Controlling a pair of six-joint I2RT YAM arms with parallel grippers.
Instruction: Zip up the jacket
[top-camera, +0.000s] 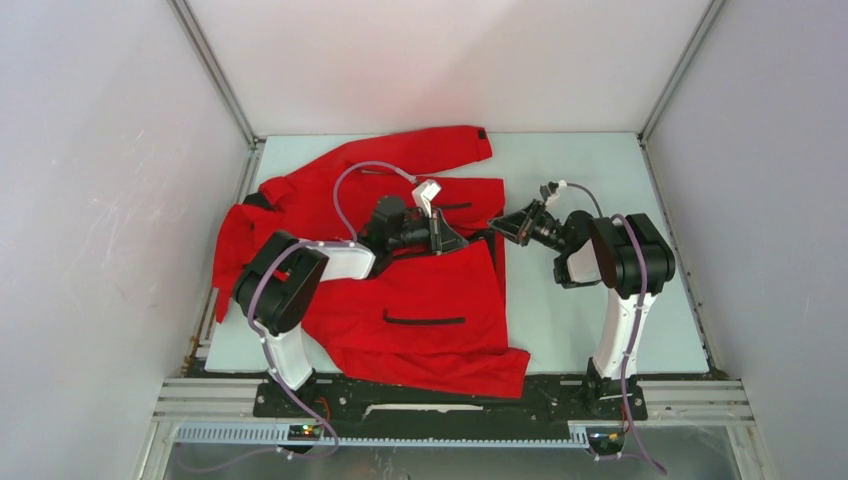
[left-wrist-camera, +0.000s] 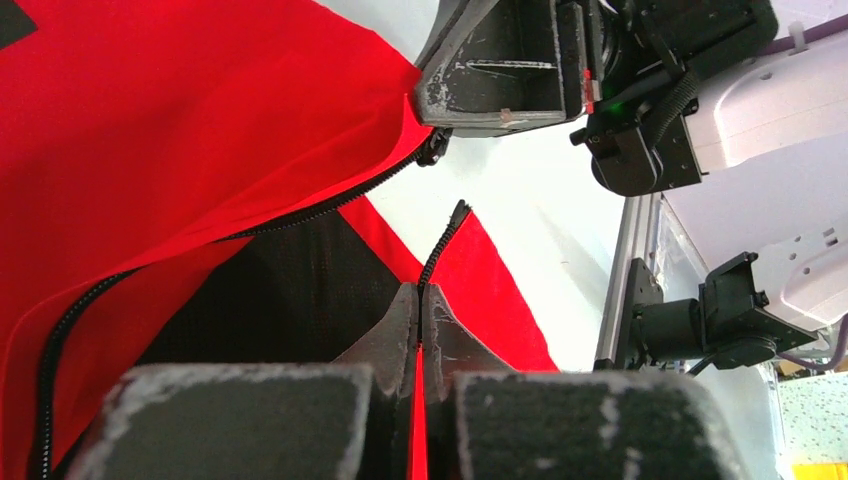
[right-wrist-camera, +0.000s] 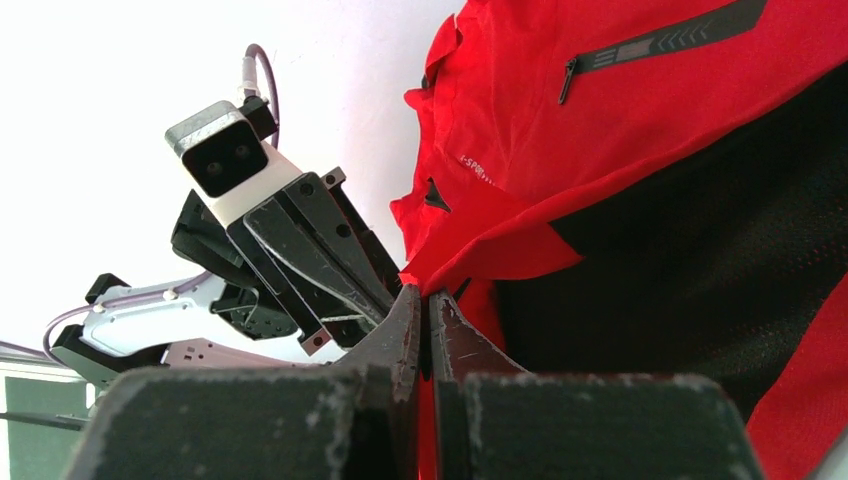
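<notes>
The red jacket (top-camera: 430, 310) lies spread on the table, its front open and the black lining (left-wrist-camera: 290, 290) showing. My left gripper (left-wrist-camera: 418, 290) is shut on one zipper edge, and the loose end of the black teeth (left-wrist-camera: 458, 212) sticks out past its tips. Just beyond it, my right gripper (left-wrist-camera: 440, 115) pinches the other front edge beside the black zipper slider (left-wrist-camera: 432, 148). In the right wrist view the right gripper (right-wrist-camera: 422, 295) is shut on red fabric, with the left gripper (right-wrist-camera: 330, 250) close beside it. From above, both grippers (top-camera: 462, 242) (top-camera: 497, 228) meet at the jacket's hem.
A black pocket zip (top-camera: 424, 320) crosses the near panel, and another pocket zip (right-wrist-camera: 660, 40) shows on the far panel. Pale table top (top-camera: 570, 300) lies bare right of the jacket. Grey walls enclose three sides. A metal rail (top-camera: 450, 392) runs along the near edge.
</notes>
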